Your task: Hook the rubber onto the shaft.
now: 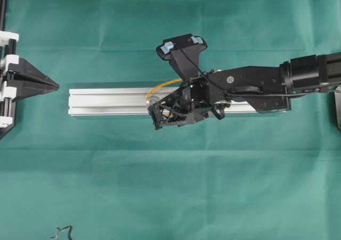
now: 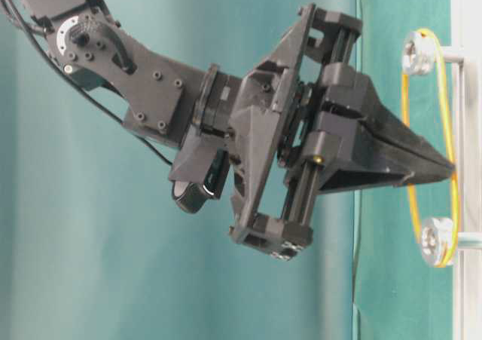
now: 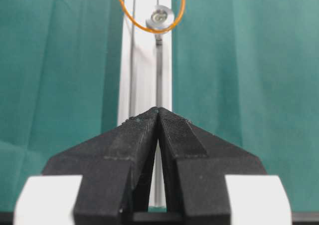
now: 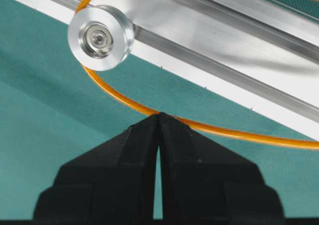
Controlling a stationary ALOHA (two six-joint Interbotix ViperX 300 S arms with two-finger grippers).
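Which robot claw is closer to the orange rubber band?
The right one. The right gripper is shut with its tips right at the rubber band, beside the rail. The left gripper sits shut past the rail's far end, well away from the band.

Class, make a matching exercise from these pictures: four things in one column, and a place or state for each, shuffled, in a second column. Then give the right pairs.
Things:
1. thin orange rubber band
2. long silver aluminium rail
3. right black pincer
4. left black pincer

Places or states:
A. shut, idle at the rail's end
B. lying flat on the green cloth
C. looped round two silver pulleys
D. shut, tips pinching the band

Pairs: 1-C, 2-B, 3-D, 4-A
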